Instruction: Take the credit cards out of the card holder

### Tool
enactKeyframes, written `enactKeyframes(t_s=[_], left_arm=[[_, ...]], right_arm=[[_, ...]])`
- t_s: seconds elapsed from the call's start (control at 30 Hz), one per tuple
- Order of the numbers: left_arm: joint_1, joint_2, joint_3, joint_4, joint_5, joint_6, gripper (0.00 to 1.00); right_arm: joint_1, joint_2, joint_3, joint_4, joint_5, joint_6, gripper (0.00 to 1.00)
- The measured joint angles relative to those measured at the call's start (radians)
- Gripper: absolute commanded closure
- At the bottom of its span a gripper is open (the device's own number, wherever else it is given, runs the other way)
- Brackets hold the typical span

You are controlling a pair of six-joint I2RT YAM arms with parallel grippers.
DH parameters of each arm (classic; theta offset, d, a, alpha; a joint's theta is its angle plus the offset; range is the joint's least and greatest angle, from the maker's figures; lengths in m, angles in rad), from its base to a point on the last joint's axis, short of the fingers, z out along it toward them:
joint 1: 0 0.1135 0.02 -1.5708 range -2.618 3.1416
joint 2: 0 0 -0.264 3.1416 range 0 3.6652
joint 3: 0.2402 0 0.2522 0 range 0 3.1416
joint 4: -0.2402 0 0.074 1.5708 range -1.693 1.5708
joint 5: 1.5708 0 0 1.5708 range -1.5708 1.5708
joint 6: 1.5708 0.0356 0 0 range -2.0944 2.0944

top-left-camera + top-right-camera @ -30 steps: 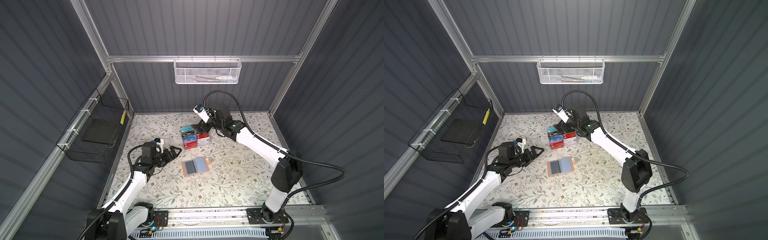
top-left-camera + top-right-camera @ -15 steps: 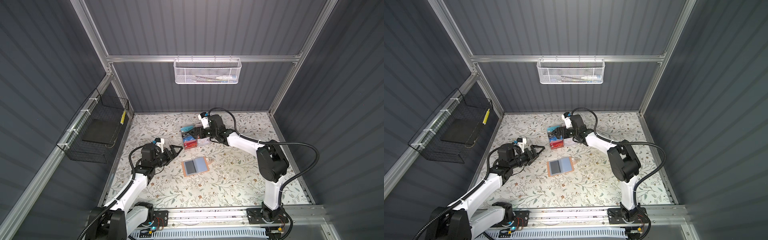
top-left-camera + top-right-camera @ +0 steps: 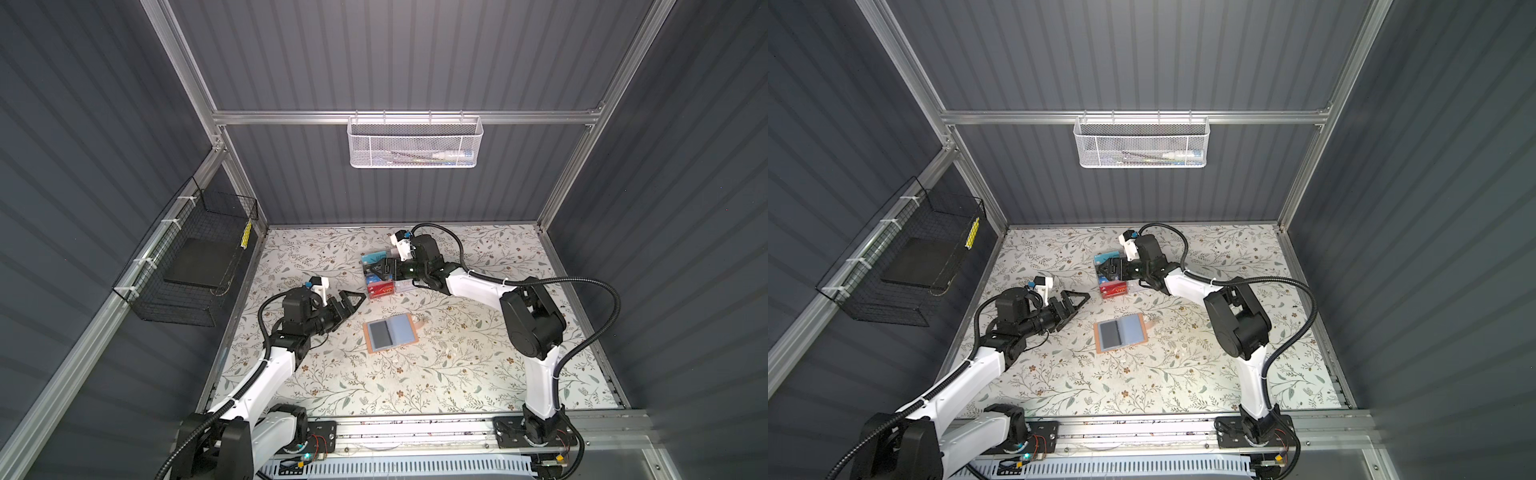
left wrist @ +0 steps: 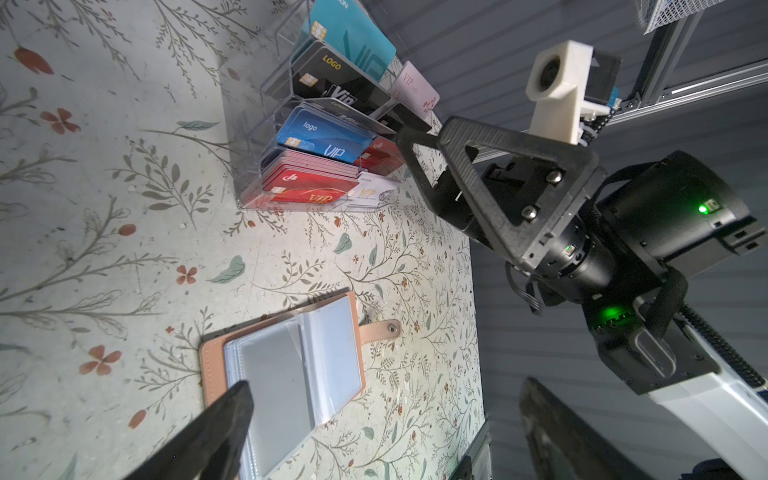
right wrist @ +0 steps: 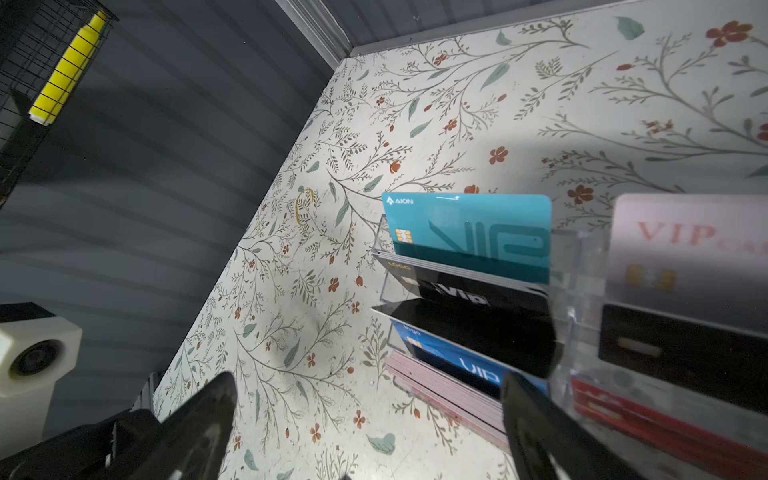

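Grey ribbed walls [image 3: 415, 62] close in a floral-papered tabletop [image 3: 457, 365], where the card holder [image 3: 390, 337] lies open and flat near the middle, its snap strap [image 4: 380, 330] splayed to one side. Seen from the left wrist camera, the two facing pocket pages look clear and hold no coloured card. Whether any pages beneath hold one cannot be told. The credit cards [image 4: 324, 137] stand sorted by colour in a clear acrylic rack [image 3: 378, 274] just behind the holder: teal, black, blue and red in one column, with pink, black, red and white alongside. The right gripper [image 3: 385, 269] hovers over that rack with its fingers spread wide and holds nothing. A black card [image 5: 469, 336] lies tilted across the tiers just ahead of its fingertips and is not pinched. The left gripper [image 3: 353, 301] hangs above the table beside the rack and near the holder, also spread wide and empty. On this evidence the emptying looks nearly or wholly finished, with the cards out and racked. What may be left is to seat the tilted black card properly and to leaf through the holder in case a card is tucked out of sight.
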Motion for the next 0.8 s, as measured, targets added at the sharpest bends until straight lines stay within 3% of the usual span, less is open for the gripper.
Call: enactKeyframes(t_s=[0.8], left_arm=[[0.000, 0.027, 0.000, -0.005, -0.001, 0.001, 0.00]], right_arm=[[0.001, 0.117, 0.121, -0.002, -0.022, 0.004, 0.01]])
